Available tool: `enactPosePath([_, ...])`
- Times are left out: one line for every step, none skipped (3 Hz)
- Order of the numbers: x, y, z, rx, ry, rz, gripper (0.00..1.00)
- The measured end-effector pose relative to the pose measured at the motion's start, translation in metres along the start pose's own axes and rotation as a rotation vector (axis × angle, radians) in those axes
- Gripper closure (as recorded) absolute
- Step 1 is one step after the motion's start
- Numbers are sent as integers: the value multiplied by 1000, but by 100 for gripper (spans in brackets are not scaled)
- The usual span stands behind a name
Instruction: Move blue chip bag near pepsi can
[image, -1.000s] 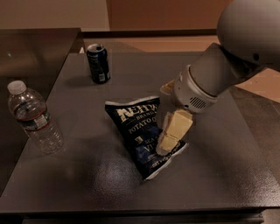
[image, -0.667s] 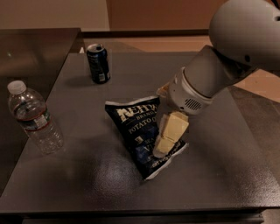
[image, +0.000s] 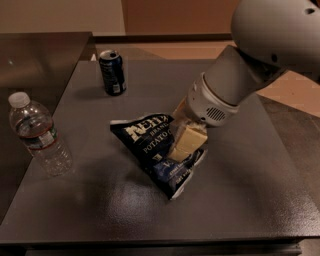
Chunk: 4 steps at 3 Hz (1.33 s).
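One water bottle (image: 37, 135) stands at the left edge of the table (image: 240, 190). One can (image: 112, 73) stands at the back. One chip bag (image: 150, 145), reading "BRAND" and "POTATO", lies mid-table, well apart from the can. The gripper (image: 186, 144) rests on the bag; whether its jaws are closed on it I cannot tell. Both have shifted slightly left since the earlier frame.

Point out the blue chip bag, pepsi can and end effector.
blue chip bag (image: 143, 136): camera view, lettered front.
pepsi can (image: 113, 76): camera view, side wall.
end effector (image: 181, 149): camera view, tip, on the bag.
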<state>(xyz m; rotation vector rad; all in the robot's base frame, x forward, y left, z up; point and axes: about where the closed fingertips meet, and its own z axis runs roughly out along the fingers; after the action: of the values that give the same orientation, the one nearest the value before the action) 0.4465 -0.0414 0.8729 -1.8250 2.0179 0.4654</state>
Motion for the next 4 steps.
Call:
enactPosePath([-8, -11, -11, 20, 0, 0, 64])
enactPosePath([-15, -39, -28, 76, 2, 22, 88])
enactPosePath([-17, -78, -44, 141, 16, 49, 100])
enactPosePath([-15, -114, -56, 191, 25, 73, 100])
